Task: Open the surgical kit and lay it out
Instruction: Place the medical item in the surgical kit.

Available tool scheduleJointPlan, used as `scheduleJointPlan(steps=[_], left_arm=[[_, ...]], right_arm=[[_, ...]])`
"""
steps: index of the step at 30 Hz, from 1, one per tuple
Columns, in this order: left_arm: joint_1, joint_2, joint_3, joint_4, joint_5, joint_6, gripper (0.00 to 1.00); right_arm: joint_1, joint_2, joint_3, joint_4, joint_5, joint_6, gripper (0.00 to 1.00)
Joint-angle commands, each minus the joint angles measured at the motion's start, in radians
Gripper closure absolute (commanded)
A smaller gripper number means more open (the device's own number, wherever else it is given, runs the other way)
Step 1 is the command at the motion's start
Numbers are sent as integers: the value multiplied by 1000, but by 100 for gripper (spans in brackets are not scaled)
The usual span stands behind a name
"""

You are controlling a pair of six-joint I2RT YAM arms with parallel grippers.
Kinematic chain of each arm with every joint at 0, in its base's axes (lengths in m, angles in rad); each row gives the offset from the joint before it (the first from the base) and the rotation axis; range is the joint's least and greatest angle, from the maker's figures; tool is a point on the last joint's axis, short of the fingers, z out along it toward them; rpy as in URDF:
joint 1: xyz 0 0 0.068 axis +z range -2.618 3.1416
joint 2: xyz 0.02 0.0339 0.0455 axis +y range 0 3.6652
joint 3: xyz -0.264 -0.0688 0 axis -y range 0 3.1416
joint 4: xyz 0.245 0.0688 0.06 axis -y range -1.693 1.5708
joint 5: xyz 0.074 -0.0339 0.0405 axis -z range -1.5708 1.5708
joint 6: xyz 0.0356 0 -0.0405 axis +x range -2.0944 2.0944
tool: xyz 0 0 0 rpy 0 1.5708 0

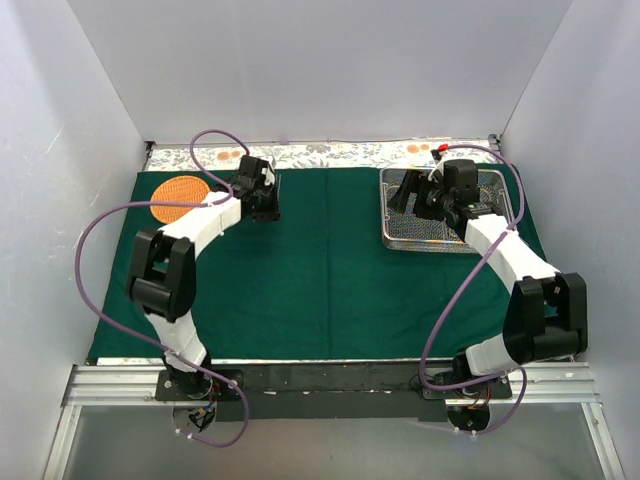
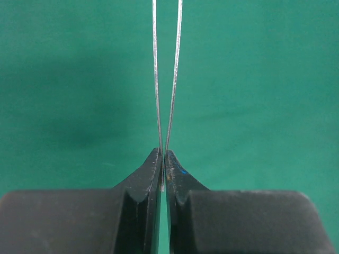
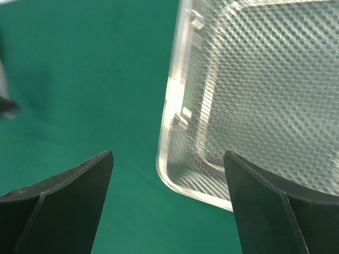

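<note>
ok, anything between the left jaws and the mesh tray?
Nothing: only bare green cloth between the jaws and the tray, seen in the top view.

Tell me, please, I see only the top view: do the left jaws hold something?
Observer: Yes. In the left wrist view they are shut on tweezers, whose two thin steel blades point away over the cloth.
Operator: And the right jaws?
Observer: Wide open, holding nothing.
Operator: What is in front of them?
Observer: A rounded corner of the tray, seen between them in the right wrist view.
</note>
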Motion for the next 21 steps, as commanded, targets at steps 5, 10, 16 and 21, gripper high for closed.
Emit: scheduleJointPlan(steps=[5, 10, 16, 21], left_arm=[[106, 167, 178, -195, -195, 123, 100], [146, 222, 202, -177, -197, 143, 99], [167, 294, 248, -177, -167, 163, 94], [174, 330, 254, -177, -175, 175, 91]], right_arm=[[13, -91, -14, -213, 224, -195, 7], [13, -105, -27, -226, 256, -233, 5], [13, -96, -25, -227, 258, -244, 5], [13, -79, -19, -226, 250, -255, 5]])
